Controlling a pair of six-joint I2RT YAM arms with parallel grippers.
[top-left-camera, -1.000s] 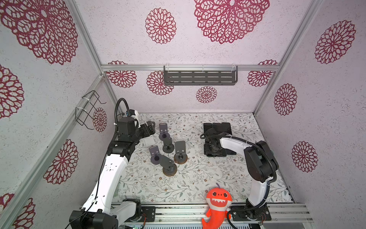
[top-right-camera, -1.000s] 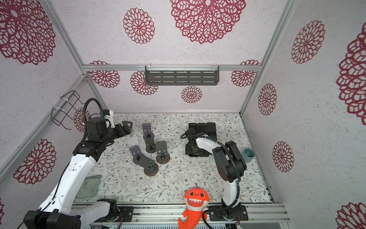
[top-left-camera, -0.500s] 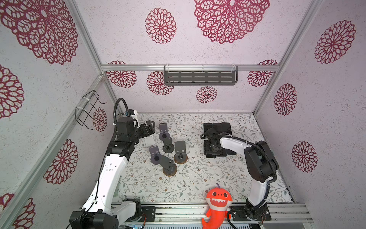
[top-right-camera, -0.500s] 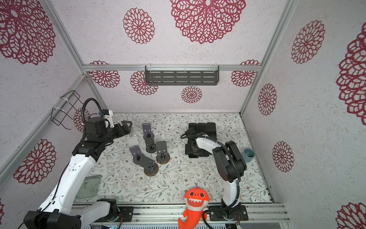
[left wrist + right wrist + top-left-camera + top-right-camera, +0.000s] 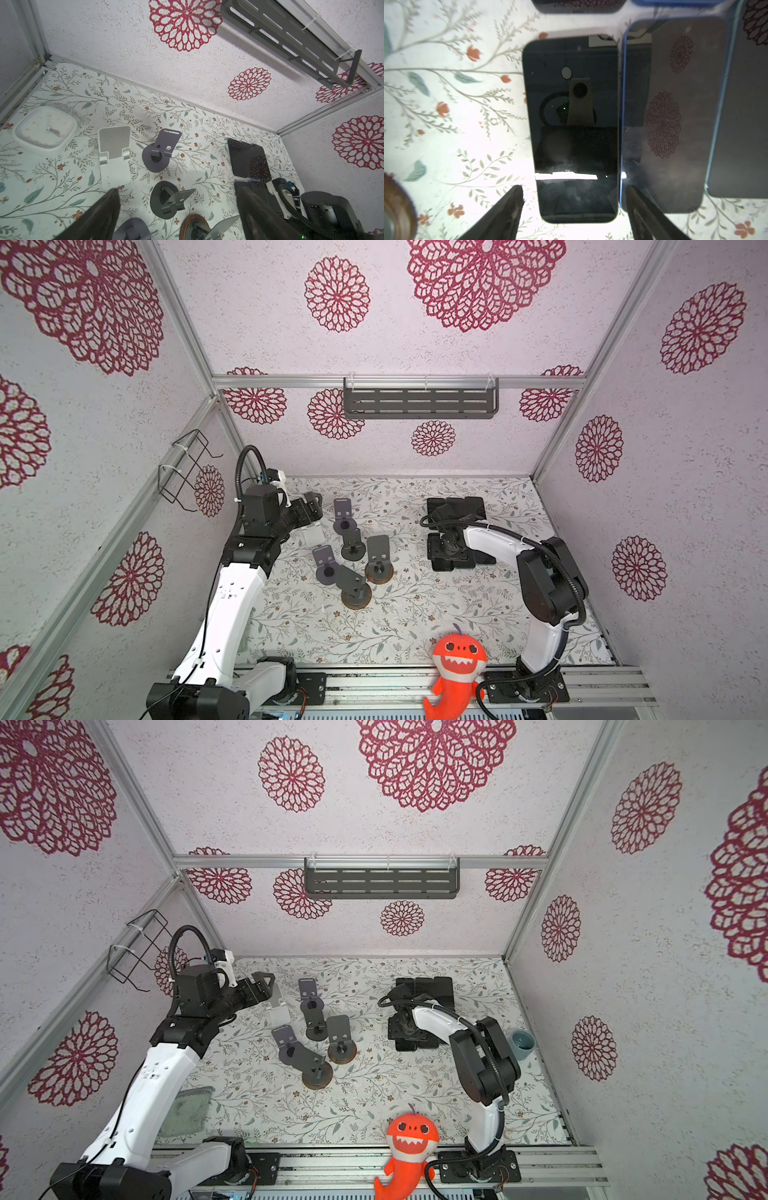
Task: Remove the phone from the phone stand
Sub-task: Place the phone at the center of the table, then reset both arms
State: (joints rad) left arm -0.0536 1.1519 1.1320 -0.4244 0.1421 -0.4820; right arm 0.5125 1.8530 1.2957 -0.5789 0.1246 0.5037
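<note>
Black glass faces up: the phone [image 5: 571,128] lies flat on the floral table [image 5: 415,626], on the right side, in the near row of a cluster of dark phones, with a blue-cased phone [image 5: 670,116] just beside it. The right gripper [image 5: 574,189] hangs low over its end with the jaws spread wider than the phone. One finger is clear of the phone's edge over the bare tabletop, the other is above the rim of the blue-cased neighbour, and nothing is gripped. Whether a fingertip touches either phone I cannot tell. Left of centre stands a group of grey stands [image 5: 353,547], two of them on brown round bases. At the group's far left is the white phone stand [image 5: 114,153], its back plate tilted up and bare. The left gripper [image 5: 177,188] hovers high above that side of the group, jaws wide apart and holding nothing. A white square clock [image 5: 44,127] lies in the far left corner, and an orange plush shark [image 5: 457,664] leans on the near rail, by the right arm's base.
</note>
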